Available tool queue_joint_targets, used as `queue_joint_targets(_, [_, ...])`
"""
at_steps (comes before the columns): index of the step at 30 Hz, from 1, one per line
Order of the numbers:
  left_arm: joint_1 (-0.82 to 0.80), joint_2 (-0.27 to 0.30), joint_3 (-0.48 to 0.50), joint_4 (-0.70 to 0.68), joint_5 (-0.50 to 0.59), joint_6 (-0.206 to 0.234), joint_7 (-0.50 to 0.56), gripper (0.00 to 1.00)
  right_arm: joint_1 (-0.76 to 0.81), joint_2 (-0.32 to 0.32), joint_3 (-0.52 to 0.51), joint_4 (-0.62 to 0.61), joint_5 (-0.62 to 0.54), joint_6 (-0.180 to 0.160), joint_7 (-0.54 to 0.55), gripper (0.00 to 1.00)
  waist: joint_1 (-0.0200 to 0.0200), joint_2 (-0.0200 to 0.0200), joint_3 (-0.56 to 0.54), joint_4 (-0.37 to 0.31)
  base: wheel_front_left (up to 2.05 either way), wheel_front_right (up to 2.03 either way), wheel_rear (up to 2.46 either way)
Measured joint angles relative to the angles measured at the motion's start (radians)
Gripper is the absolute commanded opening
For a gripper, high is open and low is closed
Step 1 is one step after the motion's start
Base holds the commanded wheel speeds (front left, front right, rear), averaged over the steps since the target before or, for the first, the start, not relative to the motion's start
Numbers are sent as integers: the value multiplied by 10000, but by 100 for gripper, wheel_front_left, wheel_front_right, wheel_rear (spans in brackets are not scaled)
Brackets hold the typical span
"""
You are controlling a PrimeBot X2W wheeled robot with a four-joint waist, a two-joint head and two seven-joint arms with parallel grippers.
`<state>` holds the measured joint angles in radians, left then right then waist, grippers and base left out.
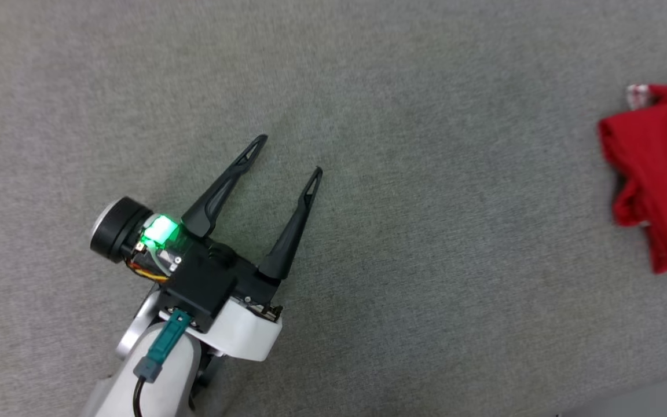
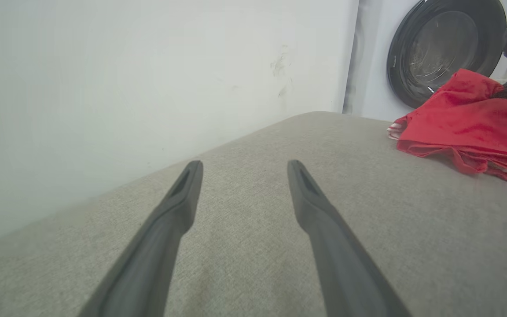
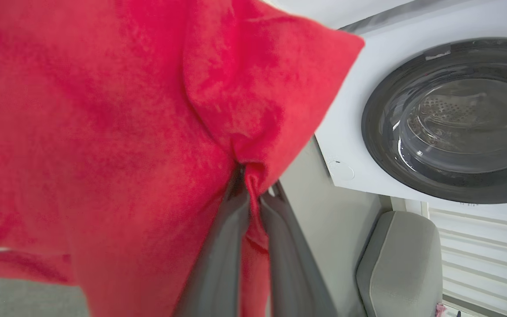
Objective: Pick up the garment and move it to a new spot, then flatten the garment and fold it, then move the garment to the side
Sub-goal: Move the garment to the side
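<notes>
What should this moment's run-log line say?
left end effector: open, empty, apart from garment | right end effector: shut on garment | garment: crumpled on grey surface, not yet folded

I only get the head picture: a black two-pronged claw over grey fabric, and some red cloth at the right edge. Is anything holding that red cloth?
Observer: Yes. The right wrist view shows the right gripper shut on a pinch of the garment.
Operator: What's beyond it?
Observer: A white washing machine with a dark round door stands past the grey surface.
Operator: And ahead of the claw I see?
Observer: That left gripper, open and empty, points toward a plain pale wall.
</notes>
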<state>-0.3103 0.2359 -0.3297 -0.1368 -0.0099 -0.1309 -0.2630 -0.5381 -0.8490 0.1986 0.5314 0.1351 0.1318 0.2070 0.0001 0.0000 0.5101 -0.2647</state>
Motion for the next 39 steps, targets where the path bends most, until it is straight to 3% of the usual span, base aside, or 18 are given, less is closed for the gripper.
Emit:
queue_joint_targets(12, [-744,765,-165,-700,33,0,0,100,-1250,393,-2159,2123,-1367,0,-1465,0,0,0,1420,337,0,0,0])
queue_joint_targets(13, [-775,767,-159,-731,17,2,0,100,-1320,477,-2295,2274,-1455,-2,-1465,9,0,0,1479,395,0,0,0])
queue_joint_targets(14, [-807,769,-153,-763,-10,4,0,100,-1356,539,-2395,2370,-1599,-2,-1507,61,0,0,1526,449,0,0,0])
queue_joint_targets(15, [-817,769,-150,-779,-21,8,0,100,-1393,612,-2502,2445,-1779,-2,-1555,100,0,0,1563,495,0,0,0])
queue_joint_targets(21, [-815,719,-163,-633,-128,115,0,100,-1594,1112,-2907,2592,-2347,0,-1716,100,0,0,1366,634,0,0,0])
queue_joint_targets(28, [-477,397,13,-84,-403,397,0,100,-1594,1290,-2984,2100,-2698,-2,-1766,100,0,0,375,683,0,0,0])
queue_joint_targets(32, [-39,263,328,219,-552,656,0,100,-1599,1524,-2731,1444,-2282,-2,-1891,100,-1,0,-390,722,0,0,0])
queue_joint_targets(39, [1018,25,1122,458,-826,1045,-2,100,-1253,2546,-2107,-629,-899,-2,-1912,100,-4,0,-1823,819,0,0,0])
